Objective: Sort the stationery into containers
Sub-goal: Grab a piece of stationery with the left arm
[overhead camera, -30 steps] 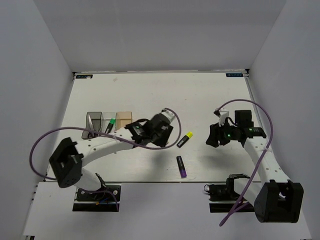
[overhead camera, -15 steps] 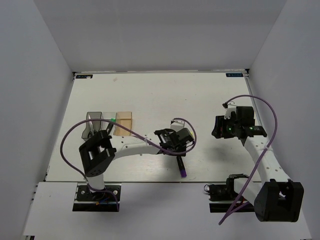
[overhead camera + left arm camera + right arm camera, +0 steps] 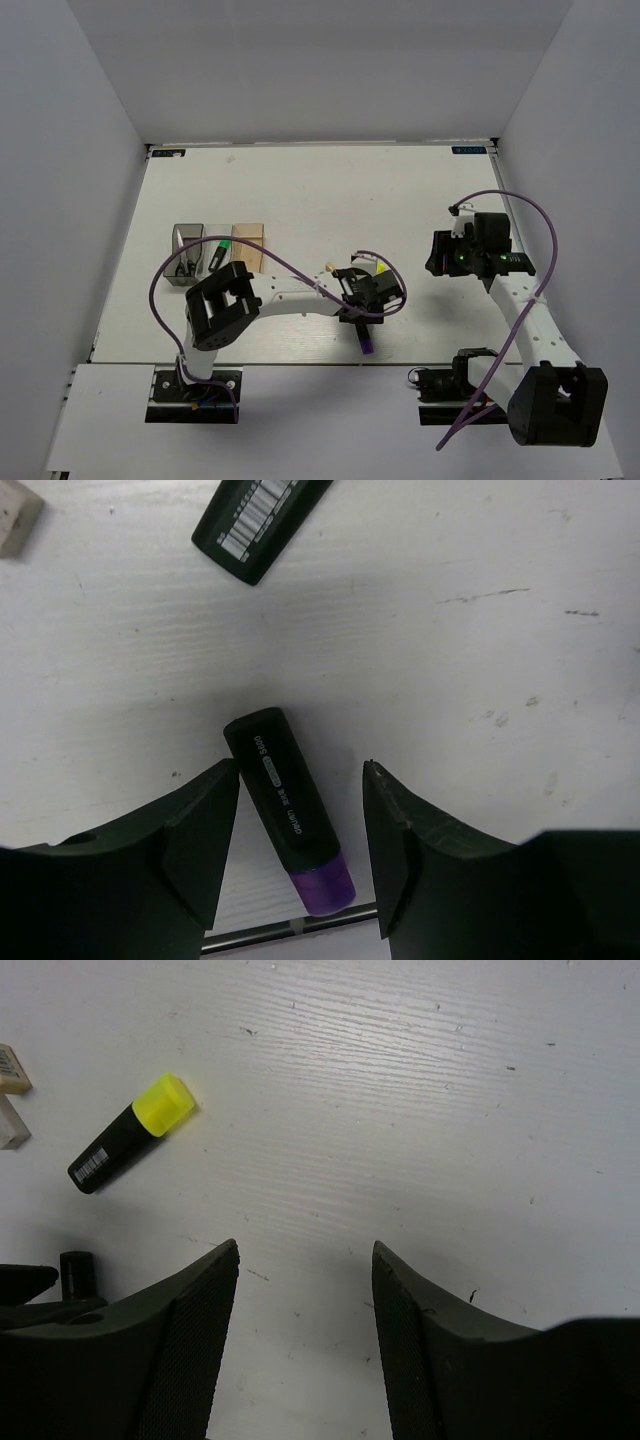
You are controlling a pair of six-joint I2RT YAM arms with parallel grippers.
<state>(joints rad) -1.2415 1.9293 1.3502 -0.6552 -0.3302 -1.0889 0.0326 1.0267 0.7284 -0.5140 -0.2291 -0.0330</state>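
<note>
The purple-ended highlighter [image 3: 288,810] lies on the table between the open fingers of my left gripper [image 3: 300,772], untouched. In the top view the left gripper [image 3: 366,300] hovers over it [image 3: 365,343] near the front edge. The yellow-ended highlighter [image 3: 130,1136] lies just beyond; its black end shows in the left wrist view [image 3: 262,522]. Two beige erasers [image 3: 10,1095] lie beside it; one shows in the left wrist view [image 3: 15,520]. The green-ended highlighter [image 3: 217,252] stands at the grey box [image 3: 185,252], beside the tan box [image 3: 248,245]. My right gripper [image 3: 305,1255] is open and empty over bare table.
The table's front edge with a dark rail [image 3: 290,932] runs just in front of the purple highlighter. My left arm [image 3: 290,295] stretches across the front of the table from the left. White walls enclose the table on three sides.
My left gripper has swung from beside the boxes to the right and forward, ending over the purple highlighter. My right gripper has pulled back slightly to the right.
</note>
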